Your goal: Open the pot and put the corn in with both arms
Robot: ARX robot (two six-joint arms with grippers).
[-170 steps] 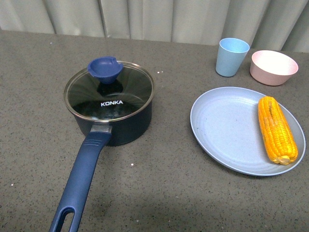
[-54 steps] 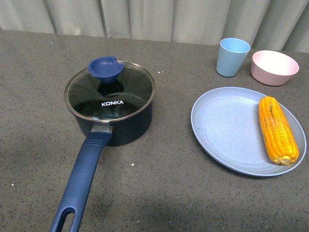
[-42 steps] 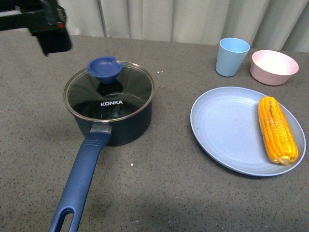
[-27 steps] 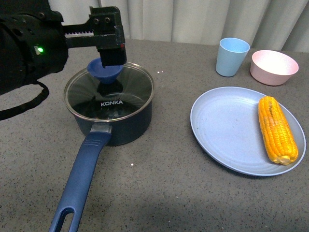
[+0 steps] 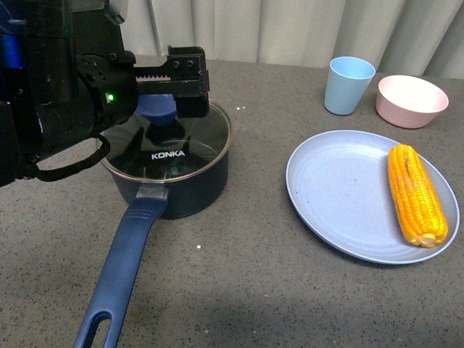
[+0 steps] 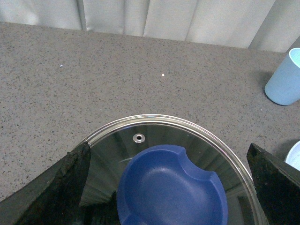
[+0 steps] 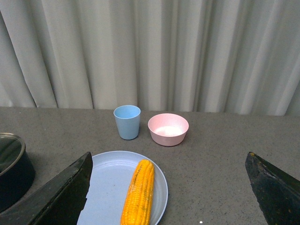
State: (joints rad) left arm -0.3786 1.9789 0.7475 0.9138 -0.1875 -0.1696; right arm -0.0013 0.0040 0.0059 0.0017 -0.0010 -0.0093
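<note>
The dark navy pot (image 5: 181, 190) stands left of centre with its glass KONKA lid (image 5: 190, 141) on and its long blue handle (image 5: 123, 264) pointing toward me. My left gripper (image 5: 165, 100) is open and hovers over the lid, its jaws on either side of the blue knob (image 5: 158, 110). In the left wrist view the knob (image 6: 171, 190) lies between the open fingers (image 6: 56, 187), apart from both. The yellow corn (image 5: 415, 194) lies on the blue plate (image 5: 341, 196). My right gripper (image 7: 168, 197) is open, held high well back from the corn (image 7: 138, 192), and is out of the front view.
A light blue cup (image 5: 349, 85) and a pink bowl (image 5: 410, 100) stand behind the plate, in front of a grey curtain. The right wrist view shows the pot's edge (image 7: 11, 168) left of the plate (image 7: 105, 187). The table is grey and speckled.
My left arm has come in from the far left and moved right over the pot; its open jaws now straddle the lid knob. Pot, lid and corn have not moved.
</note>
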